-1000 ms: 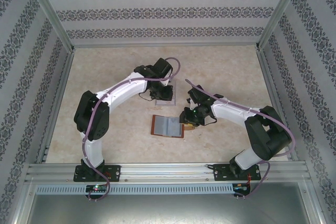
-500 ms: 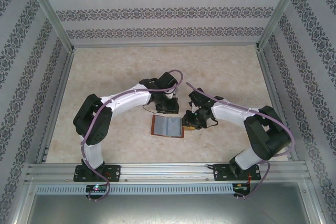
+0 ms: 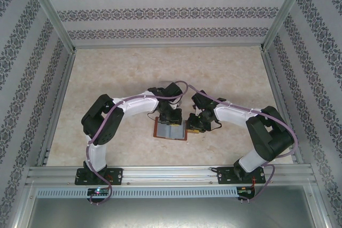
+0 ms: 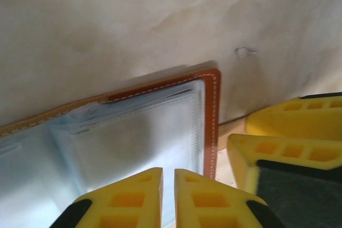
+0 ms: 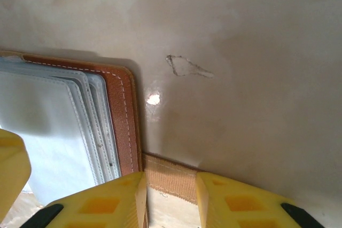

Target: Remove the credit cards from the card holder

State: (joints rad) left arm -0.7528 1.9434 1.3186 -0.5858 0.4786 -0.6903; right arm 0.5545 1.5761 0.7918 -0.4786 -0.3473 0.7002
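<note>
We saw the card holder (image 4: 211,105) in smooth reddish-brown leather with a soft sheen and pale stitching (image 5: 127,116) along its edge. Its inner pockets (image 4: 133,137) looked like grey-blue translucent plastic, smooth and slightly glossy. The strap tab (image 5: 171,177) was tan, matt and rougher, like suede or raw leather. The table (image 5: 240,52) had a smooth beige marbled surface with a faint shine and one small scuff (image 5: 187,67). The fingers (image 4: 128,196) of the left gripper (image 4: 168,185) and of the right gripper (image 5: 171,190) were matt yellow plastic with moulded hollows. From above, the arms (image 3: 136,104) wore glossy white shells, and the frame rails (image 3: 171,172) looked like brushed aluminium.
</note>
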